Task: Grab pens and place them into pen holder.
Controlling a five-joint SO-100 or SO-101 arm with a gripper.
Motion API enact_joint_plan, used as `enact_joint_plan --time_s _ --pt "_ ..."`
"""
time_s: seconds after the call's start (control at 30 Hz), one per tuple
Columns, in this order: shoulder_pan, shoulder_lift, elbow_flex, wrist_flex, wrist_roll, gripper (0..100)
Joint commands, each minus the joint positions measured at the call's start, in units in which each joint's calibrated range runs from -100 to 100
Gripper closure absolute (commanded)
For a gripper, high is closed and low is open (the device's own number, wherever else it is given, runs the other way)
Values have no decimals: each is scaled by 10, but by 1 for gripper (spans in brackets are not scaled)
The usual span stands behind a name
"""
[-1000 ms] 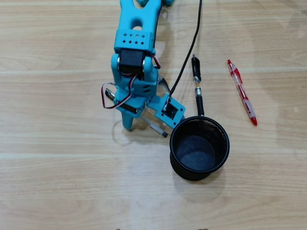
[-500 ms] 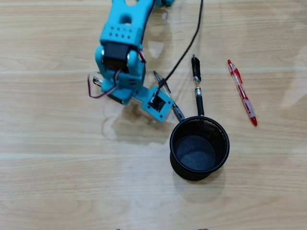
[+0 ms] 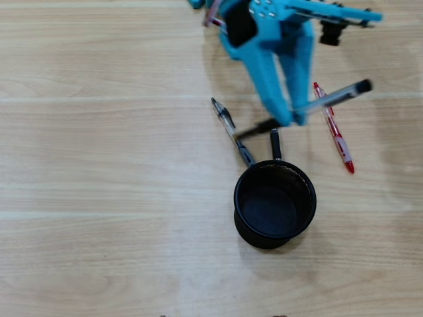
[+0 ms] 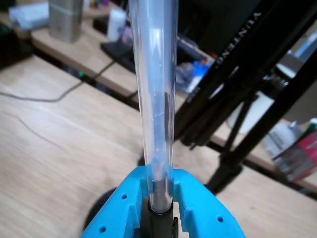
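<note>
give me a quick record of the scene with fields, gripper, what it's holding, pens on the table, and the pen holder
gripper: gripper shut on a clear pen, raised off the table
held pen: clear pen, barrel sticking out past the fingers in the wrist view
pens on table: red pen lying right of the arm in the overhead view; grey-tipped pen lying diagonally toward the cup rim; black pen, partly hidden by the arm, its end at the rim
pen holder: black mesh pen holder, upright, no pens visible inside
surface: wooden table
</note>
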Motion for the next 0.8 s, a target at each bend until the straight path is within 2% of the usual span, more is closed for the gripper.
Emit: enact_joint_plan --time_s 0.0,0.17,0.33,0.4,0.53,0.77 --pt "-10 -31 147 -205 -81 98" --pt "19 1 158 -248 -111 98" --pt "23 138 25 -248 -134 98" --pt "19 234 -74 -243 -146 98" --pt "17 301 -141 -242 -143 98" --pt "19 295 -99 -242 -127 82"
